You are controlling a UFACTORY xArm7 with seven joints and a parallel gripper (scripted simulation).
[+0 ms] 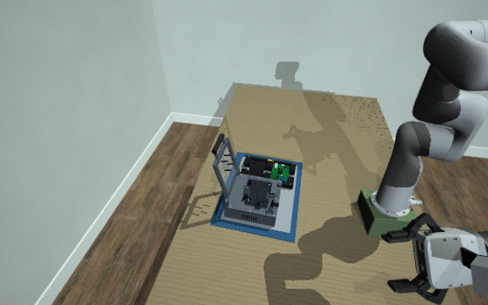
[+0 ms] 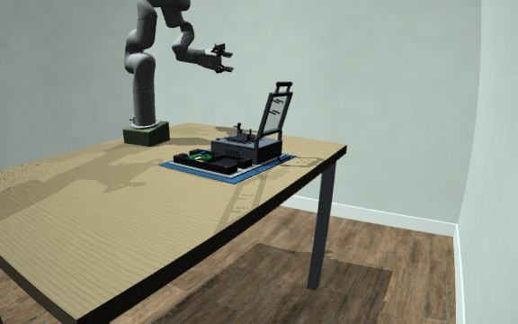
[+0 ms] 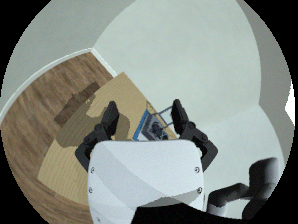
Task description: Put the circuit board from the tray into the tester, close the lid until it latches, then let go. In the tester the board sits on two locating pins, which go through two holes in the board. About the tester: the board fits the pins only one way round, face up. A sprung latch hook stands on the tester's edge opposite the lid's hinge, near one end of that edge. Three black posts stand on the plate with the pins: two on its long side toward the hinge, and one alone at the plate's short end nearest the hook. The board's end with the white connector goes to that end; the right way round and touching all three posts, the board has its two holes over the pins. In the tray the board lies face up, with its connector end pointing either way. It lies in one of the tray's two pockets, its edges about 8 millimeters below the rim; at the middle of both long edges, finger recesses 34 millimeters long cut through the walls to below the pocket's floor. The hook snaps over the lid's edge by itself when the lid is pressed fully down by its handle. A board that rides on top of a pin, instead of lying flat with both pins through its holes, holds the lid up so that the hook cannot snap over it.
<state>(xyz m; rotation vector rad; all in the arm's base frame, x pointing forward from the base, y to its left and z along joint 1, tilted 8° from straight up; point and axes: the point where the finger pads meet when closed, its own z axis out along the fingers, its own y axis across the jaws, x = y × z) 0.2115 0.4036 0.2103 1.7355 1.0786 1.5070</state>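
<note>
The green circuit board (image 1: 281,172) (image 2: 200,157) lies in one pocket of the black tray (image 1: 251,165) (image 2: 204,166), the right one in the top view. A small white part shows near its far end there; which end bears the connector is too small to tell surely. The grey tester (image 1: 250,210) (image 2: 265,150) stands beside the tray, no board on its dark plate. Its lid (image 1: 221,181) (image 2: 283,84) stands open and upright, with the black handle (image 1: 218,144) on top. My gripper (image 1: 389,261) (image 2: 230,62) (image 3: 144,106) is open and empty, high up and well away from tray and tester.
Tray and tester stand on a blue-bordered mat (image 1: 297,203) (image 2: 236,180) on the wooden table (image 1: 210,258) (image 2: 106,225). The arm's green base block (image 1: 379,224) (image 2: 147,136) stands on the table. The raised lid rises above the tester on the side near the table's edge.
</note>
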